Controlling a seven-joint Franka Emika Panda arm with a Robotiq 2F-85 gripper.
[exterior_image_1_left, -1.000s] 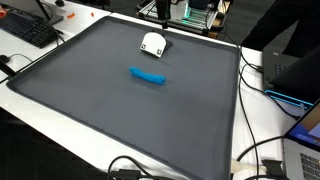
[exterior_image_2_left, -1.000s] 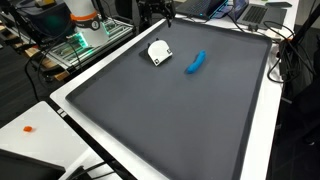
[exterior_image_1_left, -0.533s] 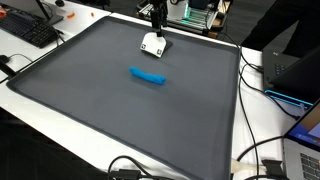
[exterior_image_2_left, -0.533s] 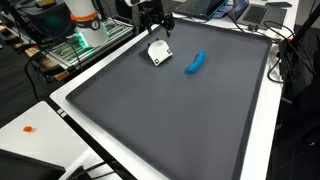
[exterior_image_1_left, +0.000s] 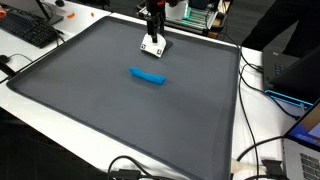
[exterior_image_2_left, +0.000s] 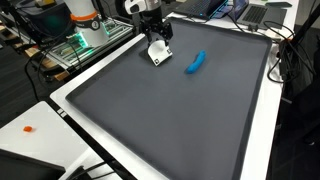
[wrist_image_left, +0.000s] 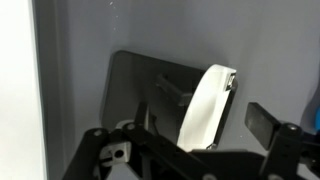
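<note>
we saw the claw (exterior_image_1_left: 153, 37) spread wide, gripping nothing, straddling the small white object (exterior_image_1_left: 152, 47) at one edge of the dark grey mat (exterior_image_1_left: 90, 95) covering the white desk (exterior_image_2_left: 50, 135). a blue oblong piece (exterior_image_1_left: 147, 75) lay apart; keyboard (exterior_image_1_left: 28, 30) and cables (exterior_image_1_left: 262, 150) crowded the sides.

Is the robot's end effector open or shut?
Open. In the wrist view the end effector has its fingers far apart, wider than the white thing between them.

You've got a white table (exterior_image_1_left: 35, 118) with a dark grey mat (exterior_image_1_left: 120, 115) – on the mat lie a white block (exterior_image_1_left: 152, 46) by the far edge and a blue strip (exterior_image_1_left: 147, 75), apart.
</note>
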